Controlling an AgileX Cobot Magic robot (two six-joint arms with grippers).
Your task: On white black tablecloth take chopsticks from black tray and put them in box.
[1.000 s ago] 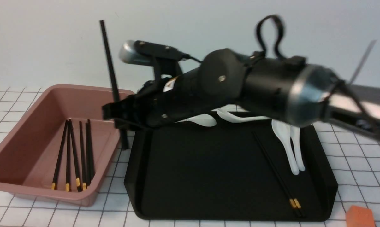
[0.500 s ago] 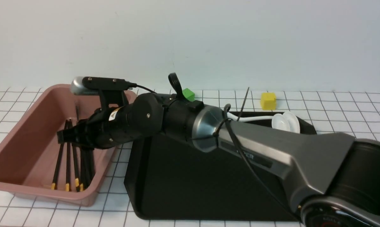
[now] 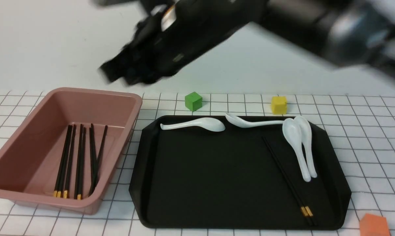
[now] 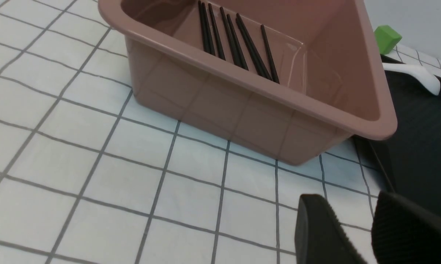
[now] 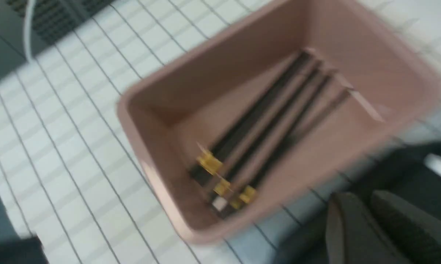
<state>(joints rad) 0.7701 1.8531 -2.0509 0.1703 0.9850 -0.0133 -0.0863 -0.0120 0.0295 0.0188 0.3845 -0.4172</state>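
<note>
The right gripper hangs in the air above the box and the near-left side of the scene, blurred in the front view. Its fingertips stand very close together; I cannot tell whether they meet, and nothing shows in their hold. The box lies below it and reaches out to its left, with the whole rounded rim under the gripper's level and air showing between.

Down inside the box, below and left of the gripper, black chopsticks lie lengthwise, some side by side, one crossing towards the right wall. Left of them, a stretch of pink floor shows up to the left wall.

Below and to the gripper's right is the black tray, its left rim near the box, with a strip of white tablecloth between. Two more chopsticks lie close together in it, far to the gripper's right, gold bands near the right rim. A broad run of black floor shows from them to the left rim. White spoons lie along the far and right edges.

The left gripper stands over cloth, its fingers parted around a gap with nothing between them
</note>
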